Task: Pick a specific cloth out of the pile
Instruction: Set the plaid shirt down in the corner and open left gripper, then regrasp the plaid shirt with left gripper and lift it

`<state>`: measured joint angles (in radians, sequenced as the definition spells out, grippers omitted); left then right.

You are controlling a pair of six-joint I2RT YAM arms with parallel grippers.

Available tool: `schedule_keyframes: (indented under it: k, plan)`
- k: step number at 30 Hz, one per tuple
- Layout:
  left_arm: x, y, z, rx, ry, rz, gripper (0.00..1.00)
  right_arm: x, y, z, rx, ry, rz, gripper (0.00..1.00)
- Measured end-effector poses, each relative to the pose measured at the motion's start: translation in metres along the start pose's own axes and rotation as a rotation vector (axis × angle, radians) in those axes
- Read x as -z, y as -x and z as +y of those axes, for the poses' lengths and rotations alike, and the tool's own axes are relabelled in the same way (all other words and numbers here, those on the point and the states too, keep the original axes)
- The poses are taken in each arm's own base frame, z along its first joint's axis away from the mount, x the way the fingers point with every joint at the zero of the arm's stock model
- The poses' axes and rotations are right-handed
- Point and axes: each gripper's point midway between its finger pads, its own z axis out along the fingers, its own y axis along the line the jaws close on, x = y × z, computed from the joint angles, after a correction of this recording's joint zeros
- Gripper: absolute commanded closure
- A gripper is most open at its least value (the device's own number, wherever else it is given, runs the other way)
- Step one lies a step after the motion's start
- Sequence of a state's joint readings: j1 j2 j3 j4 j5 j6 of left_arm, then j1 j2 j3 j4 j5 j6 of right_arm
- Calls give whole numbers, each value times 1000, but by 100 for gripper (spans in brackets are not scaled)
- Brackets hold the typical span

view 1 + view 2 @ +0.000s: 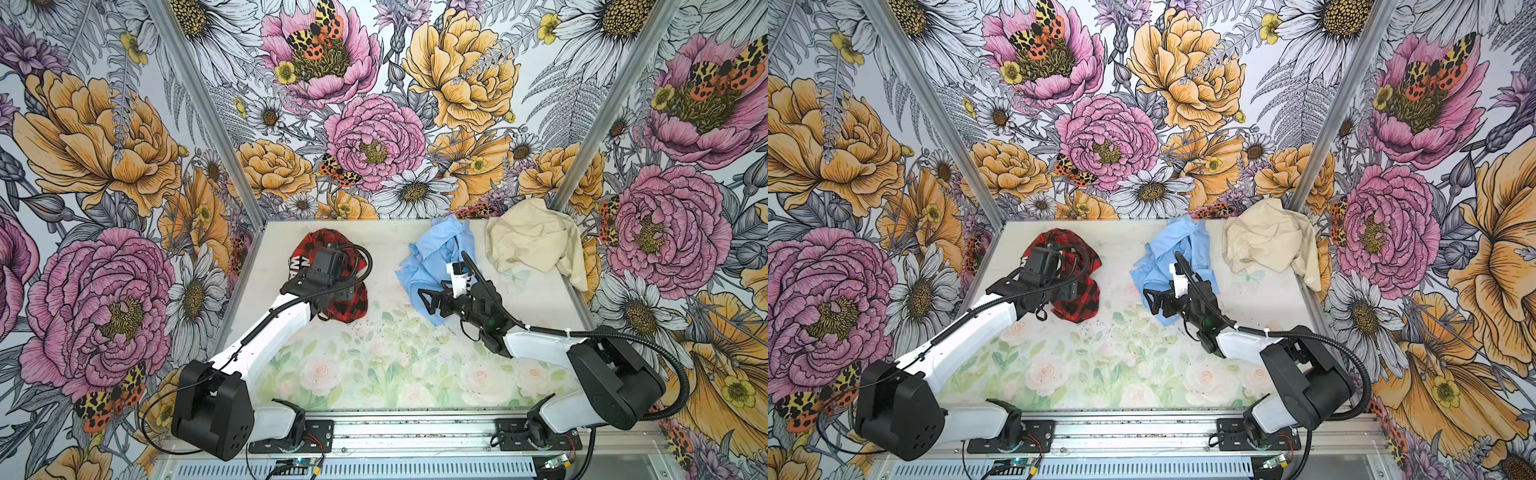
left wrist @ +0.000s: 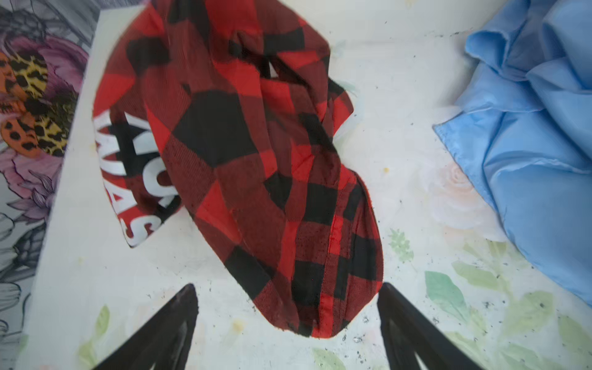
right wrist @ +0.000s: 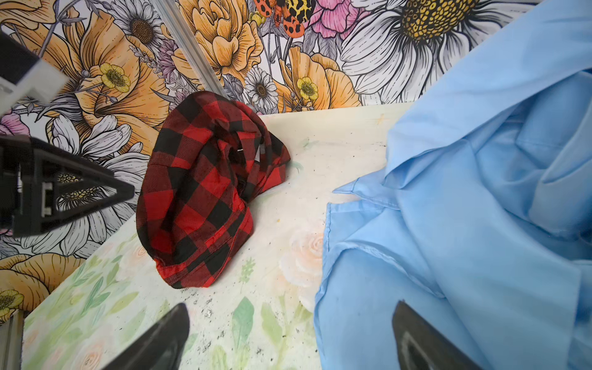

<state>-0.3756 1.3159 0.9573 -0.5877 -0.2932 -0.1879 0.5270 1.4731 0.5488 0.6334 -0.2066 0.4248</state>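
The cloth (image 1: pixel 354 308) (image 1: pixel 1086 301), red-and-black check, lies crumpled on the table at the back left, with white letters on a black patch (image 2: pixel 134 173). My left gripper (image 2: pixel 288 286) hangs open just above its near end, and both fingers stand clear of the fabric. The left wrist (image 1: pixel 328 266) hides the middle of the cloth in both top views. My right gripper (image 1: pixel 428 301) (image 3: pixel 291 306) is open at the near edge of the light blue cloth (image 1: pixel 436 257) (image 3: pixel 464 208) and holds nothing. The pile is spread out: the check cloth (image 3: pixel 205 192) lies apart from the rest.
A cream-beige cloth (image 1: pixel 532 241) (image 1: pixel 1266 237) lies in the back right corner against the wall, beside the blue one. Flowered walls close in the table (image 1: pixel 395 374) on three sides. The arm bases sit on the rail (image 1: pixel 415 432) along the front edge.
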Motion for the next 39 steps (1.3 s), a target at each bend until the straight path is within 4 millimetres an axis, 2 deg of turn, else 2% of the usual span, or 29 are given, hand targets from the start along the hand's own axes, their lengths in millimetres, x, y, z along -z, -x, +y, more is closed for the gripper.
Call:
schedule_keyframes:
  k: [4, 7, 9, 11, 13, 14, 16, 18, 20, 22, 25, 27, 30, 33, 35, 39]
  plan:
    - [-30, -35, 1, 80, -2, 56, 13, 0, 0, 0, 0, 0, 0, 2]
    - [-57, -40, 10, 152, 10, 88, 15, 1, 1, 0, 2, -3, -1, 2]
    - [-75, -45, 15, 178, 28, 112, 21, 3, 4, 1, 10, -5, -8, 2]
    - [-89, -50, 17, 184, 43, 135, 36, 5, 8, 1, 19, -10, -20, 1]
    - [-96, -50, 14, 178, 43, 141, 65, 7, 12, 1, 28, -18, -29, 2]
    - [-97, -47, 13, 179, 41, 139, 77, 8, 13, 1, 32, -20, -32, 2]
    - [-94, -32, 10, 185, 32, 109, 100, 9, 15, 0, 40, -31, -36, 1]
    - [-84, -10, 9, 194, 17, 60, 100, 10, 15, -1, 47, -39, -37, 2]
    - [-63, 18, 9, 203, -1, -8, 100, 11, 16, -2, 53, -46, -39, 2]
    - [-32, 53, 13, 210, -19, -93, 100, 11, 17, -2, 56, -47, -40, 2]
    - [35, 126, 29, 235, -41, -277, 100, 12, 18, 0, 58, -47, -41, 2]
    - [88, 177, 49, 259, -41, -418, 100, 13, 19, 1, 59, -46, -47, 2]
    - [159, 233, 74, 276, -42, -588, 100, 14, 22, 2, 60, -44, -53, 1]
    - [215, 268, 88, 271, -44, -713, 100, 15, 23, 2, 61, -44, -56, 2]
    - [240, 282, 89, 257, -58, -768, 100, 16, 23, 2, 62, -49, -57, 1]
    - [266, 297, 92, 229, -49, -824, 100, 16, 23, 0, 67, -60, -56, 1]
